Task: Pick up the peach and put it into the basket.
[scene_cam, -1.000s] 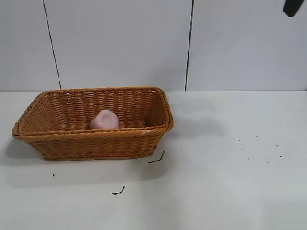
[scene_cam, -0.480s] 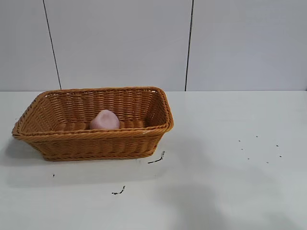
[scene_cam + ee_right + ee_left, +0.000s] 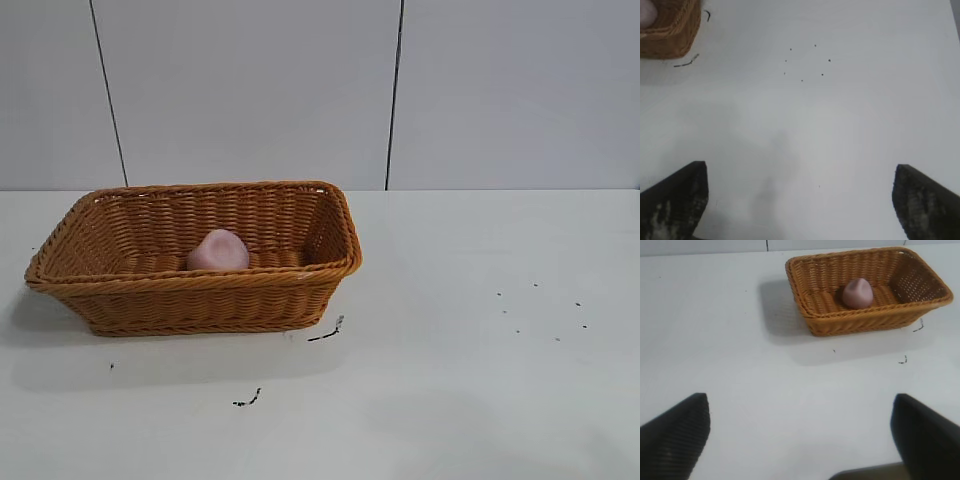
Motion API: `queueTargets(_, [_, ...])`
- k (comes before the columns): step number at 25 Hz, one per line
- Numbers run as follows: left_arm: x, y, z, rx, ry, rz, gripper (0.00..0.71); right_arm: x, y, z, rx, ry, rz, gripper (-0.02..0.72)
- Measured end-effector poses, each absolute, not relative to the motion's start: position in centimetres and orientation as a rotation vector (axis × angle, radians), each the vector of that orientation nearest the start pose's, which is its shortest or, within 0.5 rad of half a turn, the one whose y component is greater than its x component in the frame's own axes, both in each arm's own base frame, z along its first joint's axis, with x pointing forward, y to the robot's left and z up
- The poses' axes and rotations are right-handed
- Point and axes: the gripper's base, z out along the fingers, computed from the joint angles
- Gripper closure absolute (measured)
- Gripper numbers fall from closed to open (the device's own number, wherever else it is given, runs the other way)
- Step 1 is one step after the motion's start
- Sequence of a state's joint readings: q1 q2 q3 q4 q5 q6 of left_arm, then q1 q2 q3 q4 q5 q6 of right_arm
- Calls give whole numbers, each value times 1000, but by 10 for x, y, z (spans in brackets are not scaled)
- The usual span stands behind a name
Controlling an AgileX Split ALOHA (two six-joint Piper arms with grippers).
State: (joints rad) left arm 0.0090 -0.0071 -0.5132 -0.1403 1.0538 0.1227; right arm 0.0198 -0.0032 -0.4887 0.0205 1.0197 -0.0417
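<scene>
Both pincers spread over bare table (image 3: 480, 400), peach (image 3: 218, 250) inside basket (image 3: 200, 300)

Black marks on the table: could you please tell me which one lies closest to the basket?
The short curved streak by the basket's front right corner; the squiggle lies farther forward, and the scattered specks sit well to the right.

Count: one peach (image 3: 218, 250), one basket (image 3: 200, 300), peach inside it, well ahead of both sets of jaws. One white table (image 3: 480, 400). Two grippers: left gripper (image 3: 800, 437) and right gripper (image 3: 800, 197), two spread fingers each, nothing between either pair.
</scene>
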Motion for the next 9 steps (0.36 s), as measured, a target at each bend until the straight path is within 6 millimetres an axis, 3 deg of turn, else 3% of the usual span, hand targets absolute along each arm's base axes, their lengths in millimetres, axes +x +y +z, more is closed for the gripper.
queueTargets(9, [-8, -11, 282, 122, 2007, -83, 16, -3, 2, 277, -62, 2007, 10, 8])
